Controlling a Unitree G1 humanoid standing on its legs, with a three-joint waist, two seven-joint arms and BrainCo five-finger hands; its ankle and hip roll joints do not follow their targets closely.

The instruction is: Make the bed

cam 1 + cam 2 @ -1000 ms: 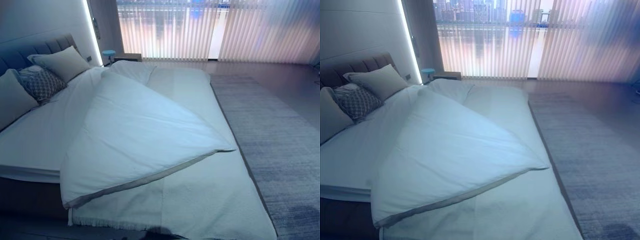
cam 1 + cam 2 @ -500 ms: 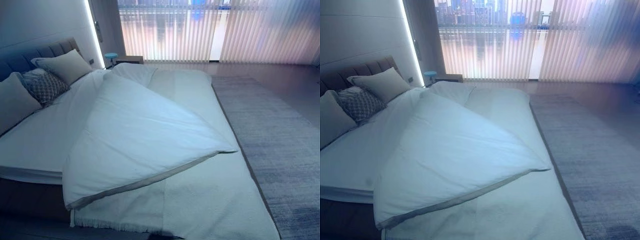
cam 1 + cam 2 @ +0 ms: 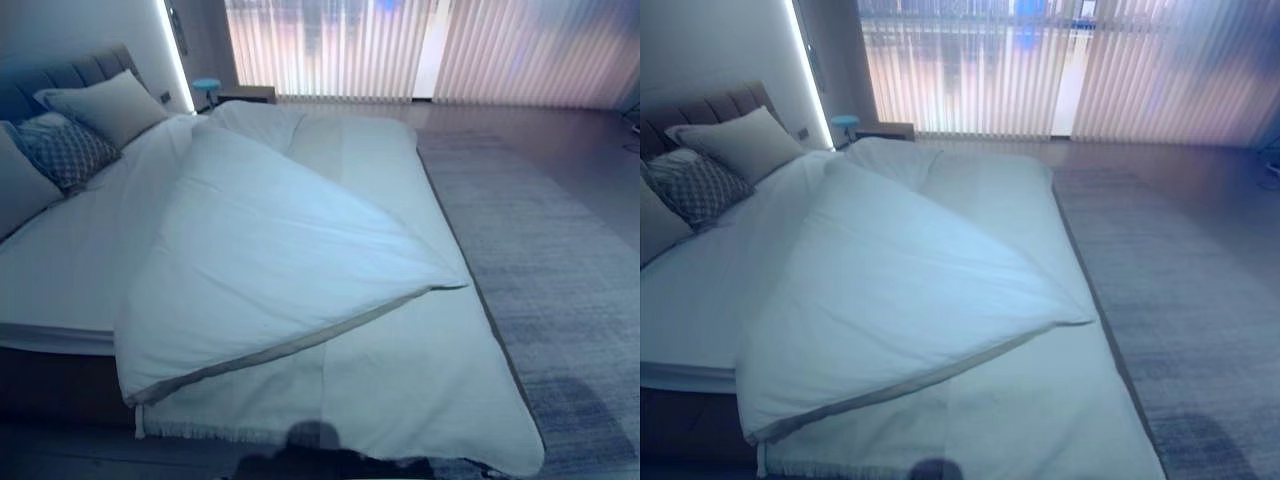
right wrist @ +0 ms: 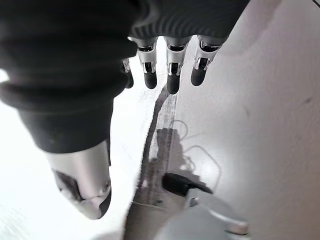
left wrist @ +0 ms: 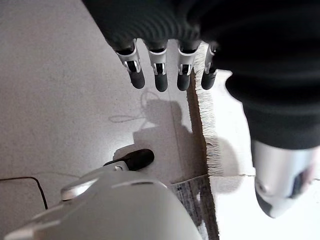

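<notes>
The bed [image 3: 50,370] runs from the padded headboard [image 3: 70,75] at far left across to the right. Its white duvet [image 3: 270,250] lies folded back on a diagonal, with one corner [image 3: 455,287] pointing right. Under it a cream fringed cover [image 3: 420,370] spreads over the foot end, and bare sheet [image 3: 60,270] shows on the left. Two plain pillows [image 3: 105,105] and a patterned one [image 3: 60,150] lean at the head. My left hand [image 5: 161,80] hangs open over the floor beside the cover's fringe [image 5: 202,120]. My right hand [image 4: 172,75] hangs open too, holding nothing.
A grey rug [image 3: 560,280] lies along the bed's right end. Vertical blinds [image 3: 400,50] cover the far window. A low nightstand [image 3: 245,95] and a small blue stool [image 3: 205,88] stand by the far corner of the bed.
The whole picture has shifted, so the camera has tilted down a little. The duvet, the cover and the pillows lie as before.
</notes>
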